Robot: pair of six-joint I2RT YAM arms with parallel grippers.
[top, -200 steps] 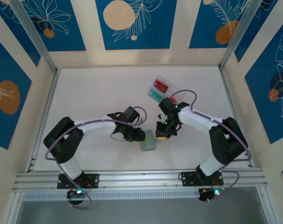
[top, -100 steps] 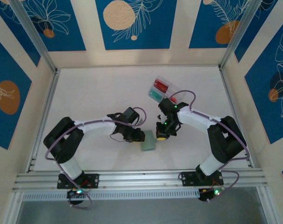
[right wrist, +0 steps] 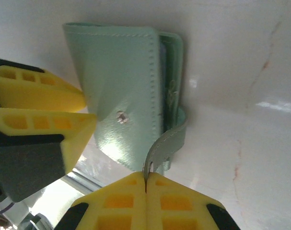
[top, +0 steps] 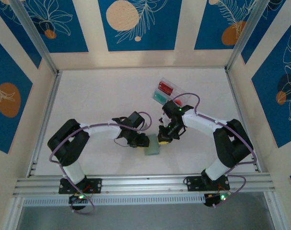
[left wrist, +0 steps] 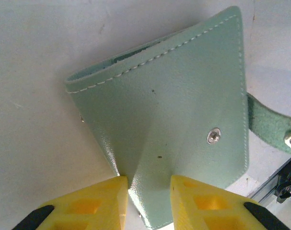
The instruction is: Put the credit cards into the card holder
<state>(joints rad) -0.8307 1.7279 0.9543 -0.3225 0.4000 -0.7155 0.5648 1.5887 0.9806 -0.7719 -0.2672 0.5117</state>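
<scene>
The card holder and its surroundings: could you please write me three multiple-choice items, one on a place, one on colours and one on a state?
1. Where does the card holder lie?
A. between the two tools
B. against the far wall
C. on the near rail

2. Which colours are the cards in the clear box?
A. yellow and black
B. red and teal
C. orange and purple

3. What is the right tool doing?
A. standing open above the table
B. holding a red card
C. shut on the snap tab

Answers:
1 A: the left tool is at one side of it and the right tool is at its other side.
2 B: a red card and a teal card lie there.
3 C: it pinches the tab with no gap.
</scene>
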